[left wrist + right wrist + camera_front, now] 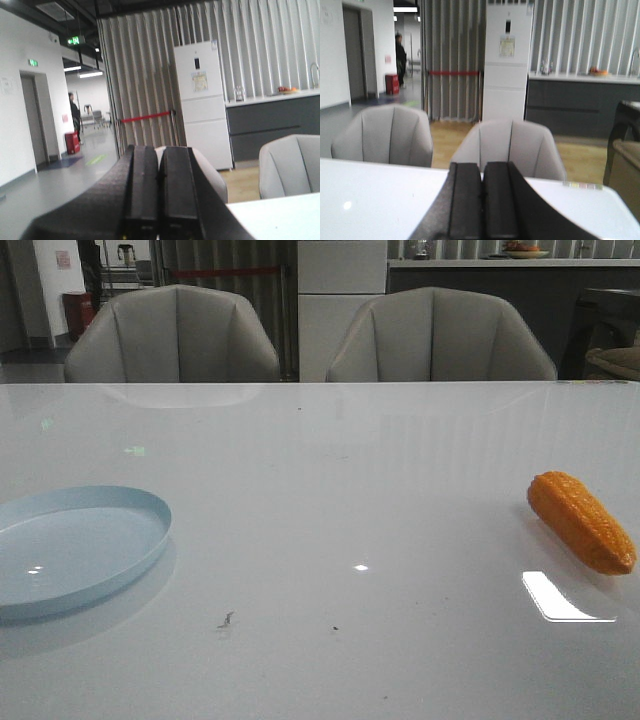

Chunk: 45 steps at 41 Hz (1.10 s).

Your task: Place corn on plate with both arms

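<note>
Plainly, the front view shows one white glossy worktop (320,500) carrying two things: one pale-blue plate (150,540) at the lower left of the frame, cut off by the left edge, and one orange corn (581,522) at the right edge of the frame, lying on its side with its narrow end toward the lower right. Plate and corn are well apart, with bare worktop between them, and neither arm shows in this view. Two grey chairs (172,335) stand behind the far edge, side by side across the top of the frame. From the left wrist view, one left pincer (159,200) fills the lower middle of the frame, its two black fingers (142,190) pressed flat together with nothing between them; a corner of the worktop shows at the lower right, and one white fridge (202,100) stands beyond. From the right wrist view, one right pincer (481,205) sits at the bottom centre, likewise closed on nothing, above the worktop, facing the two chairs. Corn and plate appear in neither wrist view.
</note>
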Motion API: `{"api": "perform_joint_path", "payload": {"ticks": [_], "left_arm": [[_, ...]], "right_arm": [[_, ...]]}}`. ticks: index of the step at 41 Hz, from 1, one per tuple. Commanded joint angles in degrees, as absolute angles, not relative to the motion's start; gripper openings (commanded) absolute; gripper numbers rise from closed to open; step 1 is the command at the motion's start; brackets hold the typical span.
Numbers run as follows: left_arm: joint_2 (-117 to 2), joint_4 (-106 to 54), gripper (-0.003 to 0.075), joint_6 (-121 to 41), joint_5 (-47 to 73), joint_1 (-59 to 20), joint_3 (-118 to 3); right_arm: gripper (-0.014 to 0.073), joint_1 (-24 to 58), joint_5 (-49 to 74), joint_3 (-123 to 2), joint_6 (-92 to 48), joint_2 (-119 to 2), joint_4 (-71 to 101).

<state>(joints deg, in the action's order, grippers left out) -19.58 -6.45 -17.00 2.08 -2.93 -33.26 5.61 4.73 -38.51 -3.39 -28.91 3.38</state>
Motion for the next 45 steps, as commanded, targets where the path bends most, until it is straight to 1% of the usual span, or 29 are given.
{"api": "perform_joint_path", "payload": {"ticks": [1, 12, 22, 25, 31, 40, 45], "left_arm": [[-25.64, -6.54, 0.0089, -16.38, -2.24, -3.35, -36.43], [-38.67, -6.54, 0.0089, -16.38, -1.43, -3.35, -36.43], [-46.98, -6.76, 0.0089, -16.38, -1.19, -3.35, -36.43], [-49.12, -7.36, 0.0089, -16.38, 0.68, -3.35, -36.43], [-50.24, -7.36, 0.0089, -16.38, 4.59, -3.35, -36.43], [-50.24, -7.36, 0.0089, -16.38, 4.94, -3.35, -36.43], [-50.24, -7.36, 0.0100, -16.38, 5.49, -3.35, -36.43]], "right_arm": [[0.0065, 5.56, 0.00, -40.59, -3.20, -33.83, 2.85], [0.0065, 5.56, 0.00, -40.59, -3.20, -45.26, 2.85], [0.0065, 5.56, 1.16, -40.59, -3.20, -53.55, 2.85], [0.0065, 5.56, 3.13, -40.59, -3.20, -55.37, 2.85], [0.0065, 5.56, 5.42, -40.59, -3.20, -55.94, 2.85], [0.0065, 5.56, 7.42, -40.59, -3.20, -55.94, 2.85], [0.0083, 5.56, 9.95, -40.59, -3.20, -55.94, 2.85]]}}
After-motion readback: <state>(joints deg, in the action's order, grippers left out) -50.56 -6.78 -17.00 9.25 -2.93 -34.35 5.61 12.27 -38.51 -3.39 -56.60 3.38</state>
